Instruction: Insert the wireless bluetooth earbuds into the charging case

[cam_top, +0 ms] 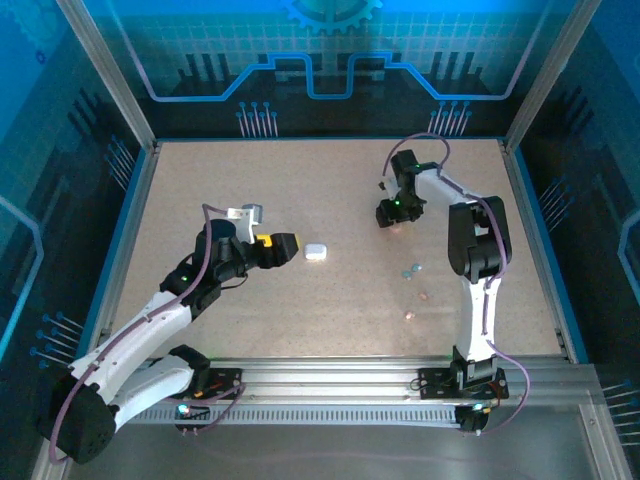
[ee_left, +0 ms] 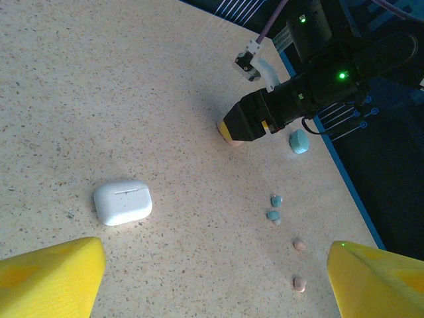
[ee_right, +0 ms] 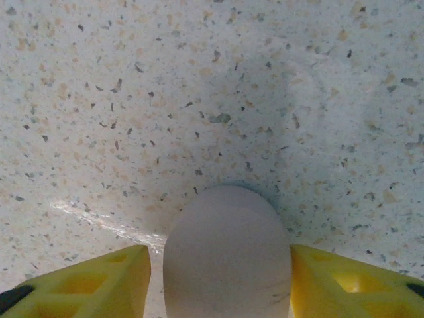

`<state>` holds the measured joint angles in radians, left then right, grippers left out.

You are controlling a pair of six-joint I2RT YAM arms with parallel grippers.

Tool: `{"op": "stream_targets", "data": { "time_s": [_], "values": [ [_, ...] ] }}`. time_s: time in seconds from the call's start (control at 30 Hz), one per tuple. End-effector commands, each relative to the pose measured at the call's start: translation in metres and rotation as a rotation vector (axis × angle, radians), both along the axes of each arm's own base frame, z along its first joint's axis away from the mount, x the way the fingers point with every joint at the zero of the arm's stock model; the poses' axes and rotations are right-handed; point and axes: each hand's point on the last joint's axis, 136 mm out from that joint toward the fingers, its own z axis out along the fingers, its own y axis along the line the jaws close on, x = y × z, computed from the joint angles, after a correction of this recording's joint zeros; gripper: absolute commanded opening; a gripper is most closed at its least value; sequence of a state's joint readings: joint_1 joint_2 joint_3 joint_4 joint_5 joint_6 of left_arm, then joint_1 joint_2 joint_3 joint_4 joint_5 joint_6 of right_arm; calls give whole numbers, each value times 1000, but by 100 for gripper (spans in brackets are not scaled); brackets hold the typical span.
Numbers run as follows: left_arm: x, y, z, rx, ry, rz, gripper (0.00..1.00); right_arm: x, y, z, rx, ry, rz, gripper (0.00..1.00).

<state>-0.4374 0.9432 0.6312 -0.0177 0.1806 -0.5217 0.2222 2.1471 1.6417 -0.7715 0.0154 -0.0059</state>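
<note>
Speckled, matte tabletop [cam_top: 330,190], stone-like, walled by glossy blue-lit panels. Three smooth rounded cases: white case [ee_left: 123,202] just ahead of left gripper [ee_left: 212,271], its yellow wedge fingers wide apart; pinkish case [ee_right: 227,258] flanked closely by right gripper [ee_right: 220,285] fingers, not yet clamped; teal case [ee_left: 299,141] just beside that gripper. Four tiny pebbles loose ahead-right of left gripper: two teal earbuds [ee_left: 276,199], two pink earbuds [ee_left: 299,245].

The tabletop [ee_left: 132,79] is showing a speckled, stone-like matt laminate, catching a faint sheen. The white case [ee_left: 122,202] is presenting smooth satin plastic; the pale case [ee_right: 227,258] is looking smooth and matt. The right gripper [ee_right: 218,248]'s yellow fingers [ee_right: 86,285] are reading as matt moulded plastic, the front rail [cam_top: 330,378] as bare silvery metal.
</note>
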Motion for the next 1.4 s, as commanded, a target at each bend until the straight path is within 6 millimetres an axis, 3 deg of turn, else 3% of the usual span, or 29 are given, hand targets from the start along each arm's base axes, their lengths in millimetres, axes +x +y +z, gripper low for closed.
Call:
{"op": "stream_targets", "data": {
  "time_s": [0.0,0.2,0.93,1.03,1.23,1.37],
  "values": [
    [1,-1,20,-25,-49,-8,88,-9,-2,-1,-73,12,48,54],
    [1,-1,20,-25,-52,-7,88,-12,-2,-5,-101,13,65,45],
    [4,-3,18,-27,-38,-10,88,-15,5,-6,-100,14,89,54],
    [5,-3,18,-27,-35,-8,88,-15,4,-6,-103,6,87,50],
    [5,-3,19,-25,-38,-8,88,-8,8,10,-72,-80,85,39],
    [6,-4,23,-34,-43,-5,87,-9,26,41,14,-169,107,39]
  ]
}}
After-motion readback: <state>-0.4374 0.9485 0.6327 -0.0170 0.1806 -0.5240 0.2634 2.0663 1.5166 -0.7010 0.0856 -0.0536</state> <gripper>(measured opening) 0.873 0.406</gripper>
